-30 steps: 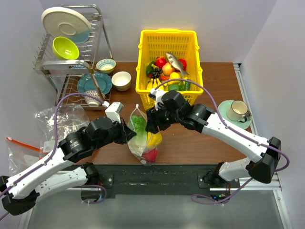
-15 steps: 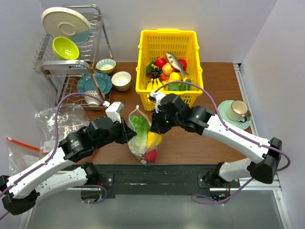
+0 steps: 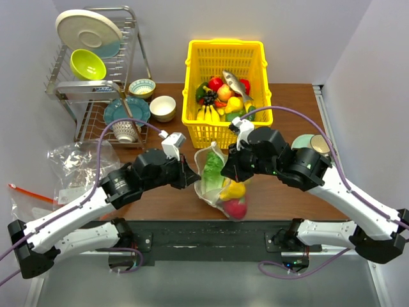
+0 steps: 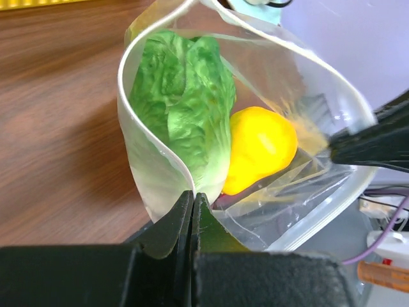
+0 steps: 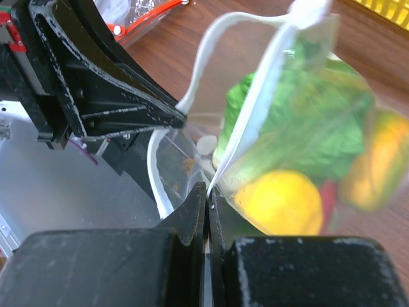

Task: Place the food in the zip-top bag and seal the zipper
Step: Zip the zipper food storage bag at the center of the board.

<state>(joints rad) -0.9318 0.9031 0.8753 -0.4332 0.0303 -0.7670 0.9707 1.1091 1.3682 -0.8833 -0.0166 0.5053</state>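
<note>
The zip-top bag [image 3: 219,187] hangs over the table between both grippers. Inside it lie food pieces: green lettuce [image 3: 213,169], a yellow piece [image 3: 234,190] and a red piece [image 3: 235,208]. My left gripper [image 3: 193,179] is shut on the bag's left mouth edge [image 4: 193,195]. My right gripper [image 3: 229,176] is shut on the opposite edge [image 5: 206,189]. The zipper [image 5: 254,118] curves apart, so the mouth gapes. The lettuce [image 4: 182,96] and yellow piece [image 4: 259,147] show through the clear wall, also lettuce [image 5: 300,128].
A yellow basket [image 3: 225,43] with more toy food stands behind the bag. A dish rack [image 3: 96,77] with plates and bowls fills the back left. Plain clear bags [image 3: 77,163] lie at the left; a cup on a saucer [image 3: 317,145] sits at the right.
The right gripper has closed on the bag's mouth edge. Both arms have carried the bag to the right, and the bag now leans more.
</note>
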